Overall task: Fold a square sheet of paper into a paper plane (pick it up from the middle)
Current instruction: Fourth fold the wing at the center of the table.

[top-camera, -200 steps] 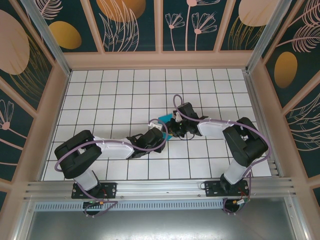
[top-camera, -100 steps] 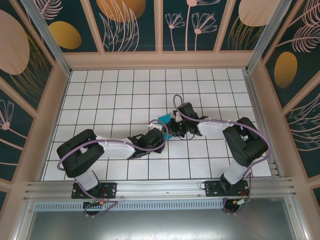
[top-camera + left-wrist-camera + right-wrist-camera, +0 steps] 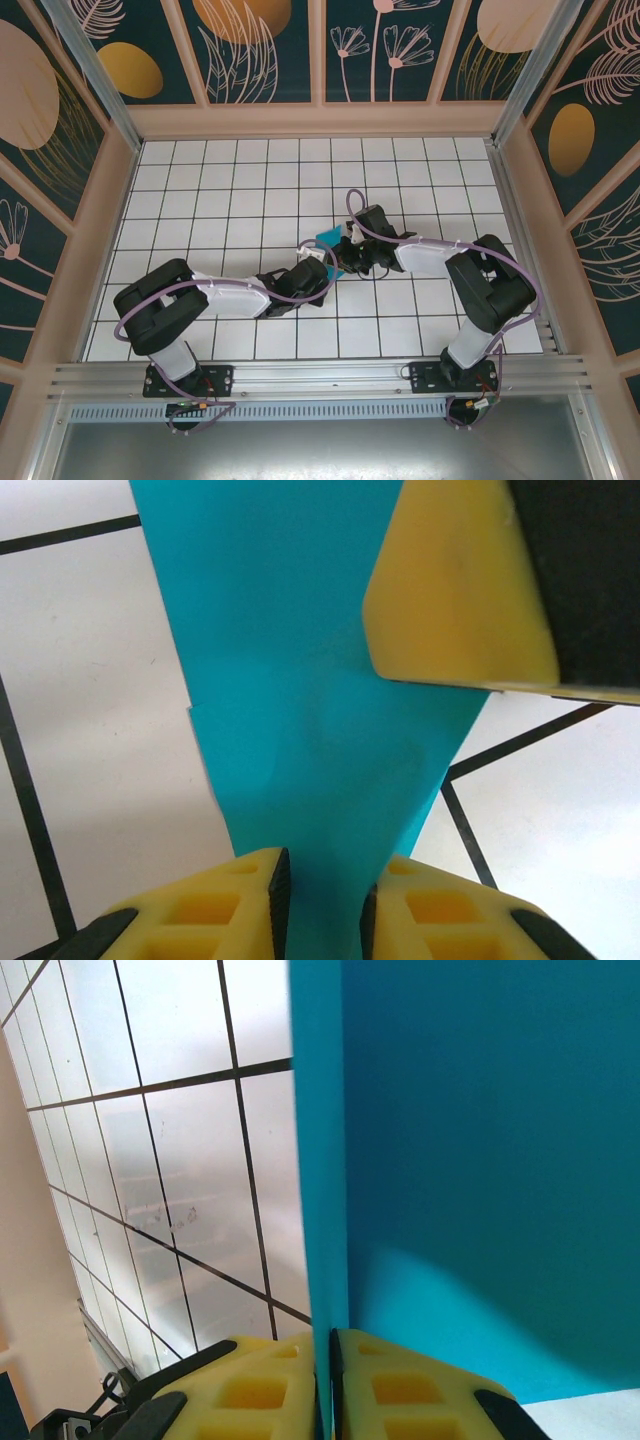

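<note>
Left wrist view: the square sheet of paper [image 3: 300, 680], part-folded over the middle of the tiled table [image 3: 200, 200], runs lengthwise straight out from the left gripper [image 3: 320, 910], which is closing on it — the right gripper [image 3: 328, 1380], clamped tight on an upright fold, meets it from the right.

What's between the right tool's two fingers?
The teal paper, its edge pinched in the right tool; the right wrist view shows it.
</note>
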